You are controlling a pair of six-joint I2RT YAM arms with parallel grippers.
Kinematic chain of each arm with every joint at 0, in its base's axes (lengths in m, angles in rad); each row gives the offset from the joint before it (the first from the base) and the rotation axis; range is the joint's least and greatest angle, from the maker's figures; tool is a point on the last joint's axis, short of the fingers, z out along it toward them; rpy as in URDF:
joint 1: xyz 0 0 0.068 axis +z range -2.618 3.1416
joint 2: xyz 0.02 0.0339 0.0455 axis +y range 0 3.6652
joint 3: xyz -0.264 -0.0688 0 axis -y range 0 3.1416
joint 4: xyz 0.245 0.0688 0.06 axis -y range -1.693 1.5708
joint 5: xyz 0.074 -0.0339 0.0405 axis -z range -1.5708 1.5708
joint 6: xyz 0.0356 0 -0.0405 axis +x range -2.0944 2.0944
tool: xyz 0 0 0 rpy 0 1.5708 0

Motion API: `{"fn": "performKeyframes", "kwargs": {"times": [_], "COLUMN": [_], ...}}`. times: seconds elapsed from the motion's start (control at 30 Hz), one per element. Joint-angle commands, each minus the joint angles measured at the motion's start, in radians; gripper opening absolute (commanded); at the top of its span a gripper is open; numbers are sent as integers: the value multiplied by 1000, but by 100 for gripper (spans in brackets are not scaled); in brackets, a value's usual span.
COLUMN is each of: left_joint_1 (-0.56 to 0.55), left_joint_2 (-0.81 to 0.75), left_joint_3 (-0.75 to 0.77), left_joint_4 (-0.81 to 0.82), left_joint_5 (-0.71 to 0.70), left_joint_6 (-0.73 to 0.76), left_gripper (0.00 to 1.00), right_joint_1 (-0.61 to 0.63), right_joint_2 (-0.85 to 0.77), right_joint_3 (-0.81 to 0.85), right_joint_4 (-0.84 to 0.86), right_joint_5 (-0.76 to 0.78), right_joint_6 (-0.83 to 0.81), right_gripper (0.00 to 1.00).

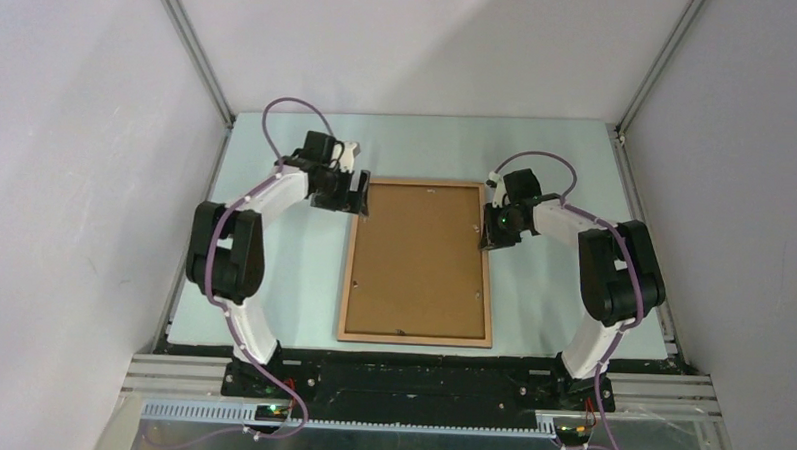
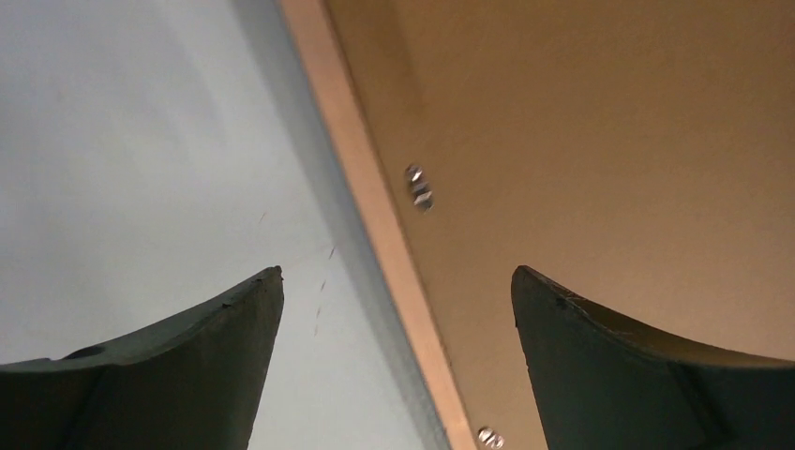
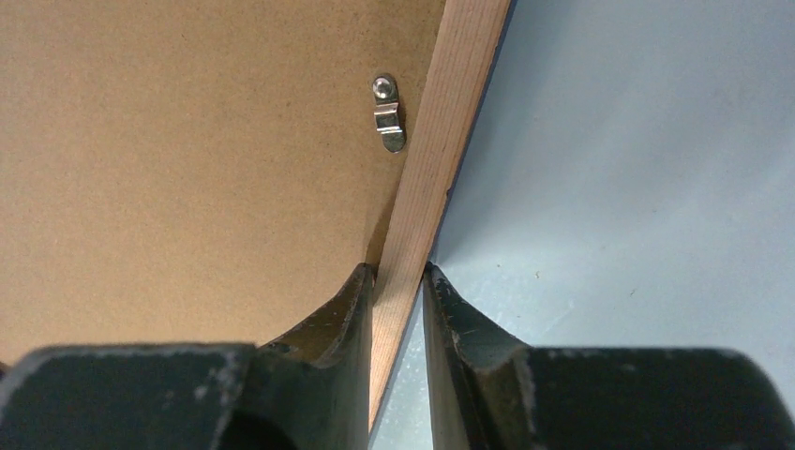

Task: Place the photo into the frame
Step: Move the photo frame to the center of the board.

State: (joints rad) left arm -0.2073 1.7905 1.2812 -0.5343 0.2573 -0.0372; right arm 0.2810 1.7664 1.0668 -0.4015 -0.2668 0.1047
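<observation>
Right pincer (image 3: 398, 274): nearly closed, clamped on the right rail of the frame (image 1: 416, 338), one finger on the inner side against the backing board (image 1: 418, 261), the other on the outer side above the desk (image 1: 292, 281).
Left pincer (image 2: 396, 277): spread wide, holding nothing; astride the left rail near the far corner, one finger over the desk, one over the board (touching or just clear, cannot tell).
Frame: flat on the desk between the two arms, long sides running away from the bases, light wood rails upward, brown board filling the opening.
Clips (image 3: 388, 114): small metal tabs at the board's edge, just beside the rails; blurred in the left wrist view.
Hidden: front face of the frame, pressed to the desk; whatever sits beneath the board.
Cut off: in the overhead view, right fingers lost behind the wrist body (only the wrist view shows the grip).
</observation>
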Motion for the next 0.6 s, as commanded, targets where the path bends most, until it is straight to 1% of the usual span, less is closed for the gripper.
{"fn": "performKeyframes", "kwargs": {"times": [0.0, 0.1, 0.27, 0.57], "left_joint_1": [-45, -65, -75, -94], "left_joint_2": [75, 134, 170, 216], "left_joint_3": [115, 163, 188, 211], "left_joint_4": [-12, -30, -40, -44], "left_joint_5": [-43, -86, -152, -167], "left_joint_6": [-29, -33, -26, -16], "left_gripper": [95, 93, 93, 91], "right_joint_1": [-4, -9, -26, -40], "right_joint_2": [-46, -45, -40, -26], "right_joint_3": [2, 3, 2, 2], "right_joint_4": [41, 45, 47, 58], "right_joint_5": [-88, -96, -127, -162], "right_joint_6": [-44, -47, -48, -42], "right_gripper": [16, 20, 22, 24]}}
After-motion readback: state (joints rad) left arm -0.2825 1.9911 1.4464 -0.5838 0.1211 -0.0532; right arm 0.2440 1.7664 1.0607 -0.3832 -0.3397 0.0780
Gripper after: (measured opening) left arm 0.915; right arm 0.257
